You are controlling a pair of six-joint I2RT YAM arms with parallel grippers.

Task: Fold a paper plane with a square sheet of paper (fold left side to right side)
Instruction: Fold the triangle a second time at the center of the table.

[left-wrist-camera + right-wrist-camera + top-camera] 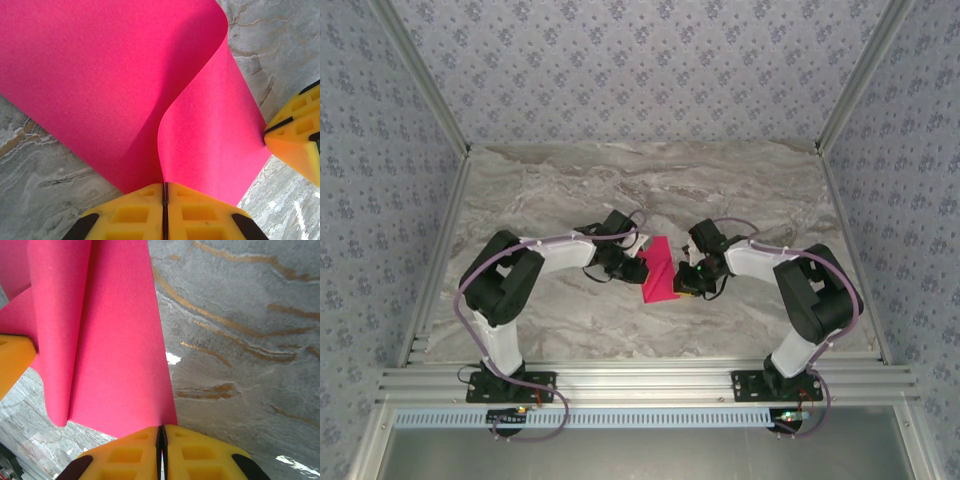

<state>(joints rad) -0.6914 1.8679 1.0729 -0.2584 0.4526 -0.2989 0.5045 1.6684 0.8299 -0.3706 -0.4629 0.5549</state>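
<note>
Grey marbled table [570, 190], patterned walls around. Square sheet of paper [657, 270], magenta, mid-table, bowed into a soft loop, bend not yet sharp. Left gripper [165, 187], at sheet's 9 o'clock, clamped tight on an edge. Right gripper [160, 429], at 3 o'clock, slightly open at the paper's edge. Advised: carry left edge toward 3 o'clock, match corners, then flatten; no tugging against the right gripper.

We read no text, label, brand, number or sign in any view. The square sheet of paper [658, 270] is plain magenta-pink, the wallpaper [640, 70] carries only a repeating floral motif, and the desk [570, 190] shows only marble veining.
</note>
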